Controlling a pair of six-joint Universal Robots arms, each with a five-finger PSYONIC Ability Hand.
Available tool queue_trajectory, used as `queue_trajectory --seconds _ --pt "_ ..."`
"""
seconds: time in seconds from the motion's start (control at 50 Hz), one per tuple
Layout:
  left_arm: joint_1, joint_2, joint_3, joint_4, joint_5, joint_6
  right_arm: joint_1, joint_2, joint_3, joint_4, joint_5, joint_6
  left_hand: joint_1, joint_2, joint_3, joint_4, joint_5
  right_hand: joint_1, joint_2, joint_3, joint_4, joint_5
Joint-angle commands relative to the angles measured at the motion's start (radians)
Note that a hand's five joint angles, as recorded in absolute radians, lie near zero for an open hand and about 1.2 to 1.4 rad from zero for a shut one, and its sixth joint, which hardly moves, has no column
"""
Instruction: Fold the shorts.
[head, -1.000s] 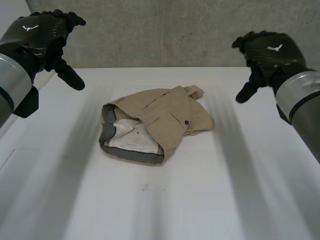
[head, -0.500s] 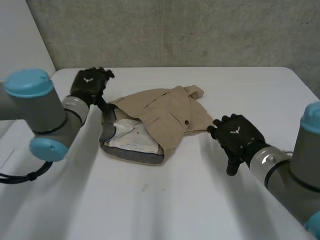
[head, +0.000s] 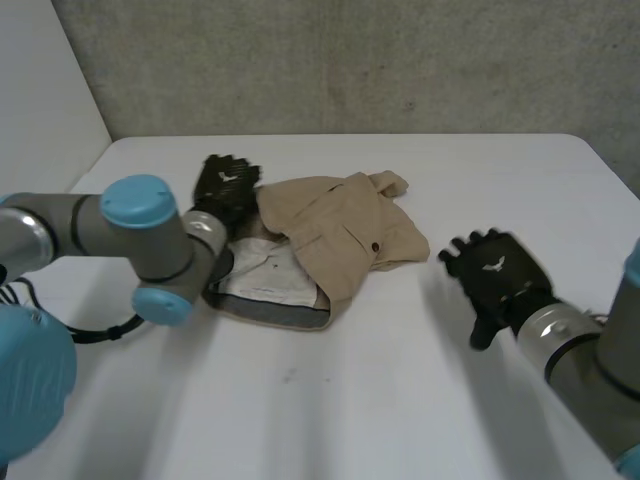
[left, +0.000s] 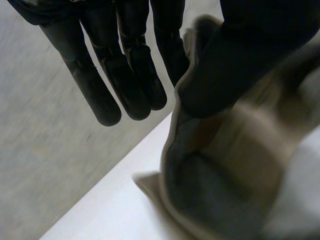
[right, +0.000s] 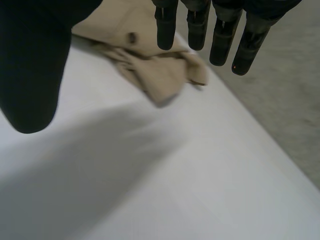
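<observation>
Left arm (head: 130, 235): it reaches across the table (head: 350, 400) from the left. The left hand (head: 225, 185) is at the far left edge of the shorts (head: 340, 235), by the grey waistband. In the left wrist view its fingers (left: 125, 75) are straight and spread. The thumb (left: 240, 60) lies against the raised edge of the cloth, which stands between thumb and fingers. The hand is open, with nothing clamped.

Centre: the beige shorts lie bunched near the middle of the white table. The waistband gapes toward the front left, showing grey and white lining.

Right: the right hand (head: 495, 275) hovers low over bare table, just beside the right edge of the shorts and not touching them. Its fingers (right: 197, 25) are straight, the thumb held wide, and it holds nothing.
</observation>
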Motion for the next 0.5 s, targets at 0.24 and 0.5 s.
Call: queue_trajectory --seconds 0.24,0.5 --pt "-0.53 0.197 -0.151 -0.016 -0.096 -0.22 -0.272 -0.127 -0.049 0.007 0.023 0.127 0.251 0.205 0.21 0.202 0.256 -0.029 -0.046 -0.043 -0.059 -0.057" --pt "-0.598 0.329 -0.185 -0.022 -0.148 -0.215 -0.269 -0.144 -0.038 0.015 0.013 0.125 -0.835 -0.88 -0.876 -0.884 -0.83 -0.029 -0.046 -0.043 -0.059 -0.057"
